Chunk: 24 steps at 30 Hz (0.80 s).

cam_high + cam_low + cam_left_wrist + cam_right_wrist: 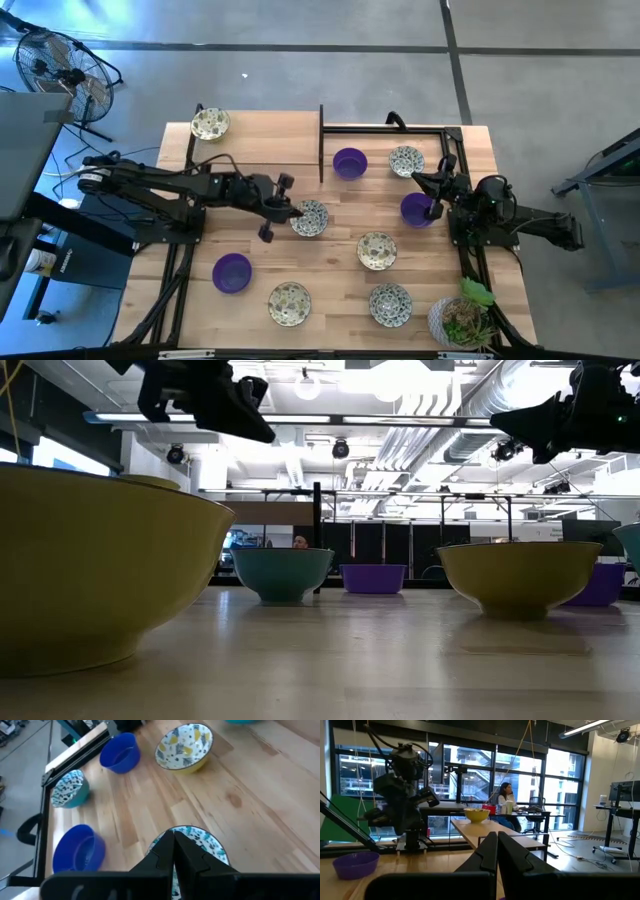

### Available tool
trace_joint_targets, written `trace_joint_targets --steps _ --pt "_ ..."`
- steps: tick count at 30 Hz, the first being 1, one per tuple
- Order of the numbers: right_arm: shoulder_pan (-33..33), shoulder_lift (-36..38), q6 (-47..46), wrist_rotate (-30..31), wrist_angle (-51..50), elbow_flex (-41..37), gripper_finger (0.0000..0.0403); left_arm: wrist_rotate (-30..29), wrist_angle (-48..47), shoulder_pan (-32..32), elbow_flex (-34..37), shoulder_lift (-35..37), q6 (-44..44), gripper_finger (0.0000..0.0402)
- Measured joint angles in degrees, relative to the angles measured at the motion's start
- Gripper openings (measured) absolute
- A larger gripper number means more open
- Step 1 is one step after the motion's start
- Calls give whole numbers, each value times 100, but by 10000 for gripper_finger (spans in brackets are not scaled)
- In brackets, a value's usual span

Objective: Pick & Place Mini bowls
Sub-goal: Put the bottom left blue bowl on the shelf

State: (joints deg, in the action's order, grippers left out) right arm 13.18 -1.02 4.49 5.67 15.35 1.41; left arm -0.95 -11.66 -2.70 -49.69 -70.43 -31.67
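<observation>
Several mini bowls stand on their bases on the wooden table (260,150). Some are purple (349,162) (232,272), others floral (377,250) (289,303). My left gripper (291,211) (174,851) is shut and empty. It hovers over the near-left rim of a floral bowl (312,218) (207,842) at the table's middle, and the low view (232,402) shows it well above the table. My right gripper (431,192) (497,851) is shut and empty, raised over the far edge of a purple bowl (416,211) at the right.
A white pot with a green plant (462,320) stands at the near right corner. A black frame (322,140) rises at the far middle and along the right side. A floral bowl (211,123) sits at the far left corner. A person (507,797) sits in the room beyond.
</observation>
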Motion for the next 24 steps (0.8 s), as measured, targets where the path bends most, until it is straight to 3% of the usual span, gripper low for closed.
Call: trace_joint_targets --steps 12,18,21,24 --pt "-1 -2 0 13 0 0 0 -83 -411 2 -2 0 43 2" --pt "-1 -2 0 15 -2 0 0 498 -708 2 -8 2 387 2" --pt "0 -2 -1 13 -1 0 0 721 -1335 -1 -135 2 614 5" --pt "-1 -2 0 13 -1 0 0 560 -2054 -122 -369 1 652 16"
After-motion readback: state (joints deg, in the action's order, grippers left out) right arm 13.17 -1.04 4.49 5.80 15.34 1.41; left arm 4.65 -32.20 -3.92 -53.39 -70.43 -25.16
